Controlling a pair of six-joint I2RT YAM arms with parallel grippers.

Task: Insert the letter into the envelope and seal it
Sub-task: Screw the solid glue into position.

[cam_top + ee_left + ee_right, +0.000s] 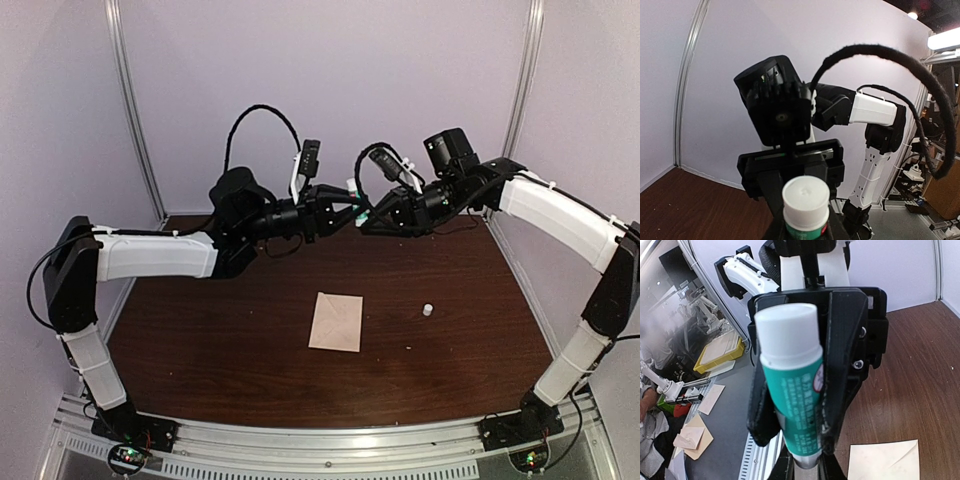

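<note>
Walls [330, 80]: pale lilac panels stood behind a dark brown table [220, 370].
Envelope [336, 321]: lay flat at the table centre.
Small white piece [427, 309]: sat at the envelope's 3 o'clock, apart from it.
Left end effector [352, 210]: was raised at the envelope's 12 o'clock, fingers clamped on both sides of a green-and-white glue stick [792, 390].
Right end effector [368, 222]: met the left tip to tip. Only slivers of its fingers showed beside the stick's base, so the grip could not be determined.

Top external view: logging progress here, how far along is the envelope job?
Likely done: no loose letter shows beside the cream-tan paper envelope, so it is probably inside. In hand: right gripper is at a teal white-capped glue stick, its grip undetermined, meeting the left gripper, which clamps the stick. Remaining: gluing, sealing the flap.
</note>
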